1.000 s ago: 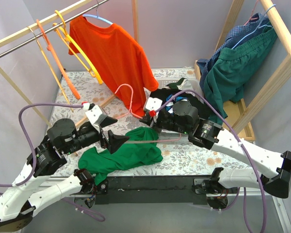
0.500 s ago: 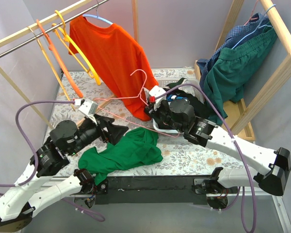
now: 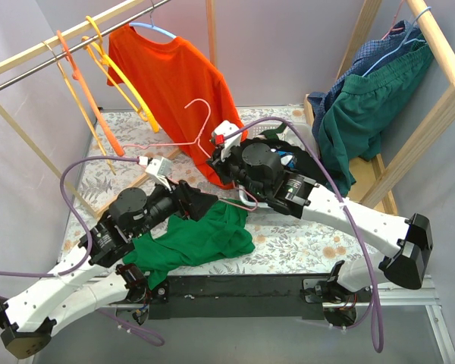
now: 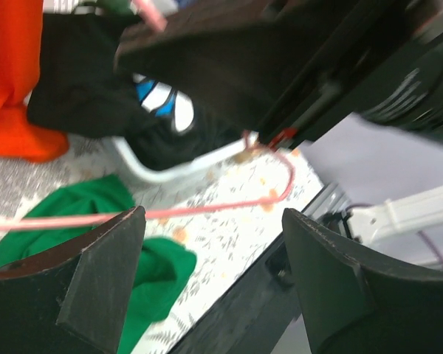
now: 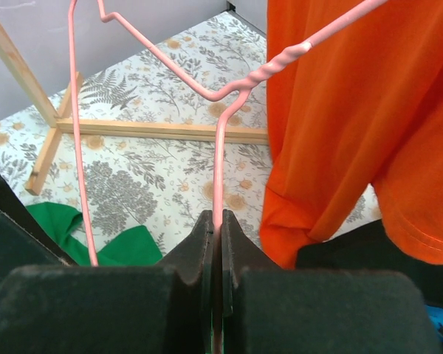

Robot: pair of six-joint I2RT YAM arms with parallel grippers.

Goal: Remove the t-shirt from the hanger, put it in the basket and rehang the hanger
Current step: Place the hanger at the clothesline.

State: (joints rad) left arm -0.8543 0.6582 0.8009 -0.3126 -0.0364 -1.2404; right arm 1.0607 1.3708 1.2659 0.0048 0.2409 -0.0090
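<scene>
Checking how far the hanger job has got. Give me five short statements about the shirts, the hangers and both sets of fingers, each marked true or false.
1. The right fingers are shut on the pink hanger. True.
2. The green t-shirt hangs on the pink hanger. False: it lies crumpled on the table, and the hanger is bare.
3. The left fingers are clamped on the green t-shirt. False: they stand open and hold nothing.
4. An orange t-shirt hangs from the rail on a blue hanger. True.
5. A bare orange hanger hangs on the same rail. True.
</scene>
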